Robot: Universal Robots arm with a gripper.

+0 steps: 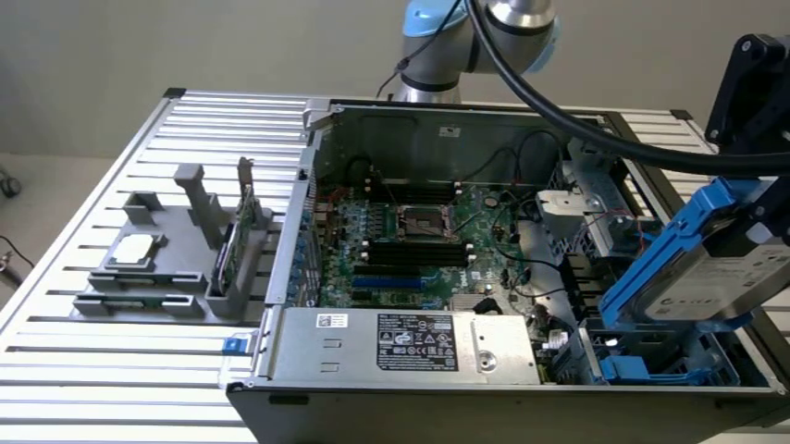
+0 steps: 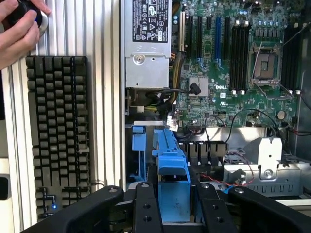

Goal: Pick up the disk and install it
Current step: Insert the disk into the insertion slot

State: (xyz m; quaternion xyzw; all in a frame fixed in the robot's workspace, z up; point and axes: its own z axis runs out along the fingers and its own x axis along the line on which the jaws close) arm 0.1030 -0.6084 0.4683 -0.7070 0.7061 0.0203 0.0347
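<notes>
Hand (image 2: 177, 211) was clamped on the disk (image 1: 731, 277) by its blue frame (image 1: 664, 264). Looked stiff, fairly heavy and shock-sensitive, so the frame seemed the right spot.

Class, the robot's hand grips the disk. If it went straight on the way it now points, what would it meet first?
Most likely the blue-railed drive bay in the computer case, just beyond the disk that the hand holds; depth is unclear.
</notes>
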